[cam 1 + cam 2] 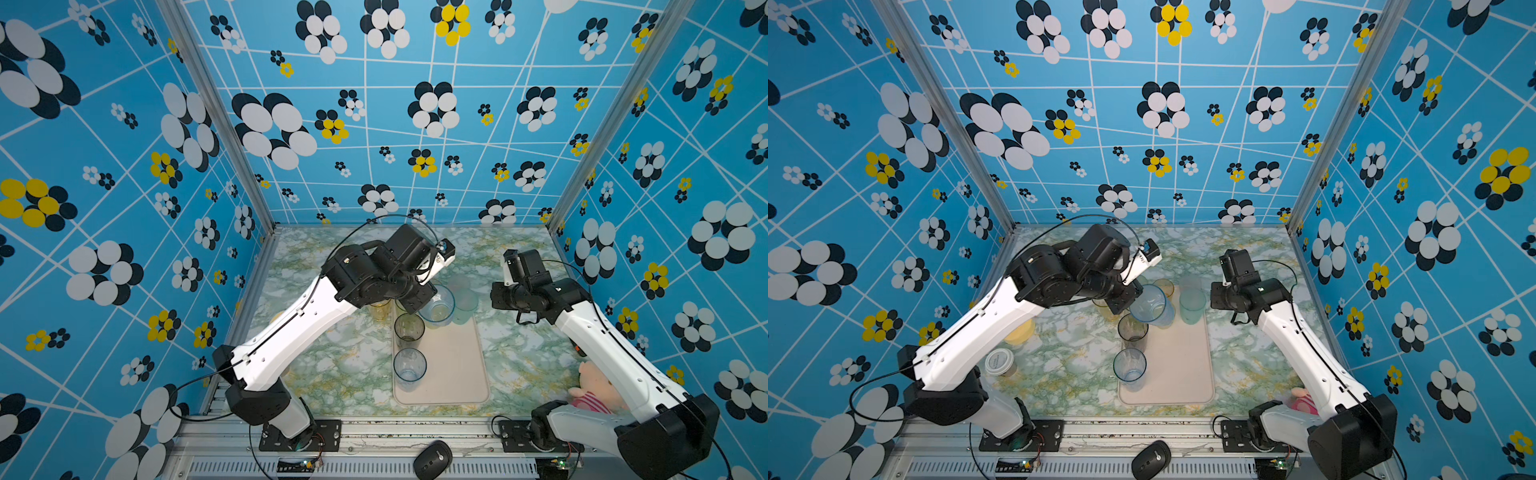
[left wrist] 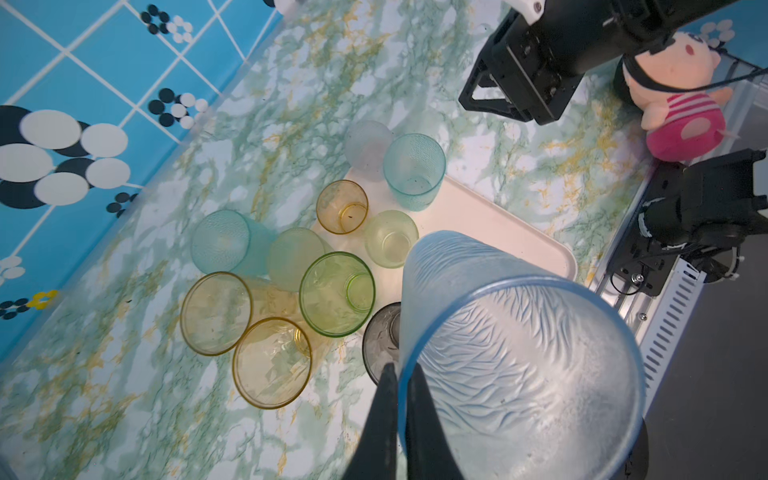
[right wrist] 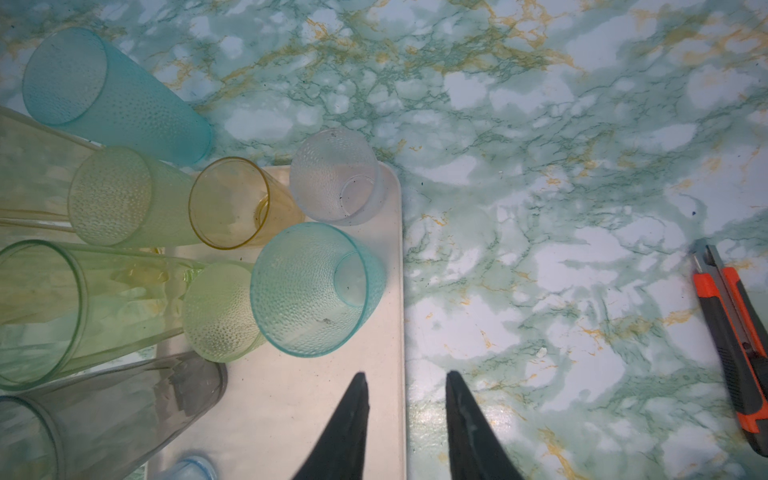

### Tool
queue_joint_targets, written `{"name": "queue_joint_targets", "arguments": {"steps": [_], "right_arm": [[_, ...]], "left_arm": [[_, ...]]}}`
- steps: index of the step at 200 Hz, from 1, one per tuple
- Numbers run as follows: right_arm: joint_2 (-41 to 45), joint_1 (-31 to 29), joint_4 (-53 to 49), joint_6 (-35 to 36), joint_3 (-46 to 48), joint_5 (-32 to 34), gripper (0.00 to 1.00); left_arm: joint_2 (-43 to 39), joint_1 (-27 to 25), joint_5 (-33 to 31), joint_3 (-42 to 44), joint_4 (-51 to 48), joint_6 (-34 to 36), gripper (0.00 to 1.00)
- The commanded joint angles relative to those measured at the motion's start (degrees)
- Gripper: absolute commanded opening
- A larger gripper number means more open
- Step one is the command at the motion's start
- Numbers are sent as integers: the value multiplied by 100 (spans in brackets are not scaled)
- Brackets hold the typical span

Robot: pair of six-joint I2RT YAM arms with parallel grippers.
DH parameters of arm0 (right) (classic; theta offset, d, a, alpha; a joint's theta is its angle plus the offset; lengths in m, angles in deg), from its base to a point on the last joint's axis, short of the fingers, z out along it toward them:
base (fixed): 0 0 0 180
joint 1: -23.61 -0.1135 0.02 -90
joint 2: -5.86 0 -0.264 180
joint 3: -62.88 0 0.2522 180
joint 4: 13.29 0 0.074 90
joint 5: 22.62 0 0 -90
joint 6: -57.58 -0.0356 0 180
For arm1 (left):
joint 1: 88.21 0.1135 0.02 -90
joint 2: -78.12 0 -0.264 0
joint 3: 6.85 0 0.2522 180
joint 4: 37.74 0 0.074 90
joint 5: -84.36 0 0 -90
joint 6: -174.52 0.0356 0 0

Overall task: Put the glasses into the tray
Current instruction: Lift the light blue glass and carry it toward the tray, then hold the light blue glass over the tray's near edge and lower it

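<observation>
Left gripper (image 2: 401, 370) tightly closed; right gripper (image 3: 406, 376) apart, empty.

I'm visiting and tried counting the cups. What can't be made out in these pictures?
- Both top views: the left arm covers most of the glasses beside the tray, so no count there.
- Left wrist view: the blue glass in the left tool hides much of the tray and most of the grey glass.
- Right wrist view: the picture's edge cuts off the big green glass and a box cutter.
</observation>
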Motion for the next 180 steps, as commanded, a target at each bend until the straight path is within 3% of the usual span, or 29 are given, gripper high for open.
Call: {"name": "queue_joint_targets", "arguments": {"steps": [1,76,180], "right_arm": [[54,56,-114,-59,-87,-99,34],[-34,83,30,-75,64,-200,34],[-121,92,134,-11,214,-240,34]], "left_arm": [[245,-108,193,-185,-93,136,2],[1273,-89,429,-140,-89,294,2],[2111,176,510,-227,-51,348,1]]}}
